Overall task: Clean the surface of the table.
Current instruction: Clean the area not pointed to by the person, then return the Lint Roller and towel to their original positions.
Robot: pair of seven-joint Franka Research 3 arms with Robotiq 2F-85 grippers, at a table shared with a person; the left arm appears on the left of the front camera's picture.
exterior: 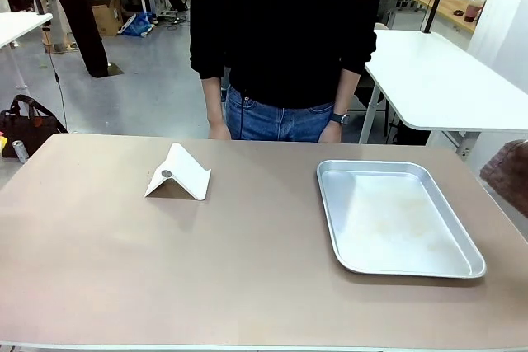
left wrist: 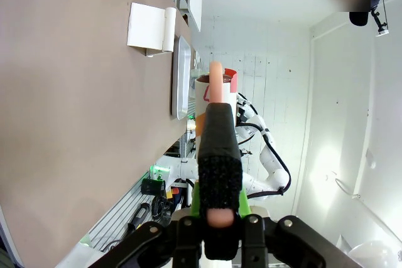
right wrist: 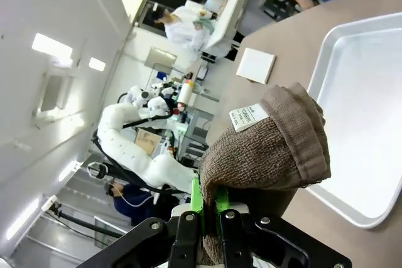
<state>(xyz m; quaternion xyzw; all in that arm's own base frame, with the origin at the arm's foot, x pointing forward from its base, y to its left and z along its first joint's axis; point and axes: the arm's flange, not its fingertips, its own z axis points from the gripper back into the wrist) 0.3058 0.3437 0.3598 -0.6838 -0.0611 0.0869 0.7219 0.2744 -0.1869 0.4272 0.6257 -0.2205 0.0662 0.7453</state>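
My right jaws clamp a soft brown towel (right wrist: 270, 149) at the right wrist view's lower centre; my left jaws hold a rough black object. The counter (exterior: 247, 253) spans the front view's lower half. It looks rigid and smooth, with nothing to grip, and is best wiped around the tray (exterior: 396, 216).

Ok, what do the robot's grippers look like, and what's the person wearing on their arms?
The left gripper: green fingers around a rough black object, black bolted linkages. The right gripper: bright green pads, black bolted body. The person: long black sleeves, dark wristwatch.
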